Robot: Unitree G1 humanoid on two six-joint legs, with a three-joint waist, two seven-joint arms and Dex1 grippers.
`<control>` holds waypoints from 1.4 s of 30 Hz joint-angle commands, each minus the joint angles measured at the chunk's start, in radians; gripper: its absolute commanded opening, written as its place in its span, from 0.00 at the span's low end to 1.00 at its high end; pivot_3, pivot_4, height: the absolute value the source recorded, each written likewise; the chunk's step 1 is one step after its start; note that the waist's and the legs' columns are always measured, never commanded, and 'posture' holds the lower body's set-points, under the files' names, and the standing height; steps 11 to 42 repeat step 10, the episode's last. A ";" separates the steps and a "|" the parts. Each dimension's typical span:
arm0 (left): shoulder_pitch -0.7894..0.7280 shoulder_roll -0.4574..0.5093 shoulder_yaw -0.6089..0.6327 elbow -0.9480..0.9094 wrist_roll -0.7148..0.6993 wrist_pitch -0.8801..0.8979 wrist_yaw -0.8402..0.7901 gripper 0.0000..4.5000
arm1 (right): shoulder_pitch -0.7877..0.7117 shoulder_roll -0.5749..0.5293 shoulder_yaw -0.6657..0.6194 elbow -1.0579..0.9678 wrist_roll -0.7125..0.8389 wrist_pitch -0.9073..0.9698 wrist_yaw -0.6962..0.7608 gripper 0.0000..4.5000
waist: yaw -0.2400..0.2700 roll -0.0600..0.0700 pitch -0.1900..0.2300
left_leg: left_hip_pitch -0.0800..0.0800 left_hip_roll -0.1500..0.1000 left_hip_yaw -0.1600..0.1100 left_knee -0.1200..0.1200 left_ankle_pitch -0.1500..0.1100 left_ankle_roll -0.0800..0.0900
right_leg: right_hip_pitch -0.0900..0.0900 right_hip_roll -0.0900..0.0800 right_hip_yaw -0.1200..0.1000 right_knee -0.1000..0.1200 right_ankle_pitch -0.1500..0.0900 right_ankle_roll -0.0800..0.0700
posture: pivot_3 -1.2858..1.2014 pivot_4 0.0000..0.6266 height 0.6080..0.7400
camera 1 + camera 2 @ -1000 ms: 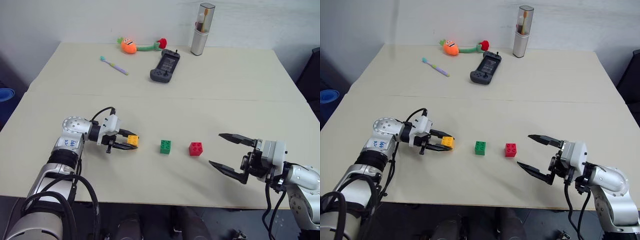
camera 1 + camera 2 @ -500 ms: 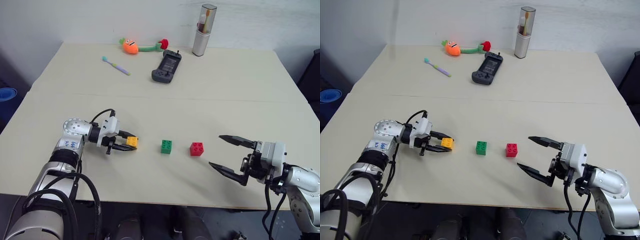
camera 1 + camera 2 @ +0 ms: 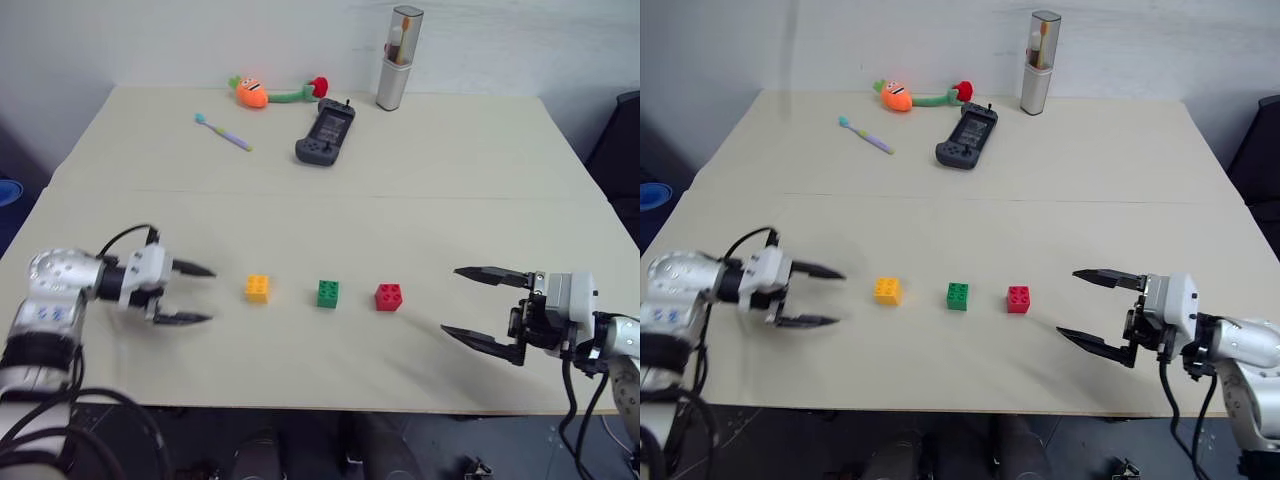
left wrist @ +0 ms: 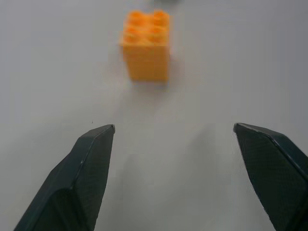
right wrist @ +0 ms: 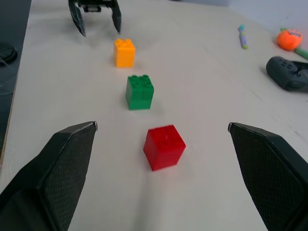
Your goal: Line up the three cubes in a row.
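From the head, the small yellow-orange plastic brick cube (image 3: 258, 288), green brick cube (image 3: 328, 293) and red brick cube (image 3: 389, 297) sit in a row on the pale desk (image 3: 320, 210). The left pincer (image 3: 195, 294) is released, empty, beside yellow. The right pincer (image 3: 484, 308) is spread wide, empty, near red.

The left wrist looks at the yellow cube, apart from its fingers (image 4: 86, 168).

The right wrist sees all three cubes lined up.

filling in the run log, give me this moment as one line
left claw: open, clear of yellow-orange cube | right claw: open, empty | yellow-orange, green cube, red cube: in a row on table
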 commanded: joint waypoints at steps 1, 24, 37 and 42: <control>0.133 0.087 0.169 -0.195 -0.094 0.153 0.063 0.93 | -0.057 -0.092 -0.056 0.053 0.005 0.028 0.054 1.00 | 0.000 0.000 0.000 | 0.000 0.000 0.000 0.000 -0.001 0.001 | 0.000 0.000 0.000 0.000 0.000 0.000 | 0.52 0.24 1.00; 0.405 0.115 0.364 -0.411 -0.143 0.283 0.122 0.93 | -0.131 -0.152 -0.022 0.177 -0.037 -0.002 0.175 1.00 | 0.007 0.002 0.001 | 0.001 0.000 -0.001 -0.002 -0.002 0.002 | 0.000 -0.001 -0.001 0.000 -0.001 -0.002 | 0.52 0.24 1.00; 0.405 0.115 0.364 -0.411 -0.143 0.283 0.122 0.93 | -0.131 -0.152 -0.022 0.177 -0.037 -0.002 0.175 1.00 | 0.007 0.002 0.001 | 0.001 0.000 -0.001 -0.002 -0.002 0.002 | 0.000 -0.001 -0.001 0.000 -0.001 -0.002 | 0.52 0.24 1.00; 0.405 0.115 0.364 -0.411 -0.143 0.283 0.122 0.93 | -0.131 -0.152 -0.022 0.177 -0.037 -0.002 0.175 1.00 | 0.007 0.002 0.001 | 0.001 0.000 -0.001 -0.002 -0.002 0.002 | 0.000 -0.001 -0.001 0.000 -0.001 -0.002 | 0.52 0.24 1.00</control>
